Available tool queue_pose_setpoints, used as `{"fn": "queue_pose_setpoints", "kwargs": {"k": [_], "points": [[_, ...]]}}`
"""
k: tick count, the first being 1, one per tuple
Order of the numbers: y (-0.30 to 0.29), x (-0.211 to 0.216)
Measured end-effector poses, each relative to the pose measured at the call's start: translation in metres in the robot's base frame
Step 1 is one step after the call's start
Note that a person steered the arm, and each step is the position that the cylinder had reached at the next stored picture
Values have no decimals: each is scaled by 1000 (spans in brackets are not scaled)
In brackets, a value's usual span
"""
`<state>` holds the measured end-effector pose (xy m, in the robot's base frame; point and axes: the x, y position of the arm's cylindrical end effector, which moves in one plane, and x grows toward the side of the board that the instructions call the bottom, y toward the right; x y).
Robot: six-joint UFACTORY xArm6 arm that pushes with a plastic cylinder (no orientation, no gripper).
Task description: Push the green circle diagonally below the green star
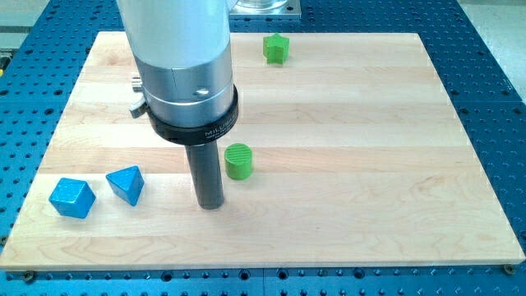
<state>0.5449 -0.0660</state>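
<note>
A pale wooden board lies on a blue perforated table, seen from the single camera. The arm comes down from the view's top left as a thick grey cylinder ending in a dark rod. The arm carries no hand, so there is nothing to be spread, pressed together or pinching; only the rod reaches the board. The tip rests on the wood below the board's centre, just left of and slightly below the green circle; the rod does not touch the circle. The green star sits near the board's top edge, well apart from the circle and a little to its right. At the view's lower left lie a blue cube and, just right of it, a blue triangle, both well left of the tip.
</note>
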Motion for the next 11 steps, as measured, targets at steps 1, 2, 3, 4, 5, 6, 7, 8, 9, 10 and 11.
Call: {"fn": "queue_pose_setpoints", "kwargs": {"k": [1, 2, 3, 4, 5, 6, 7, 8, 9, 10, 11], "points": [[3, -22], [35, -67], [64, -117], [58, -118], [43, -98], [29, -88], [36, -59], [94, -74], [103, -116], [107, -154], [124, -166]]}}
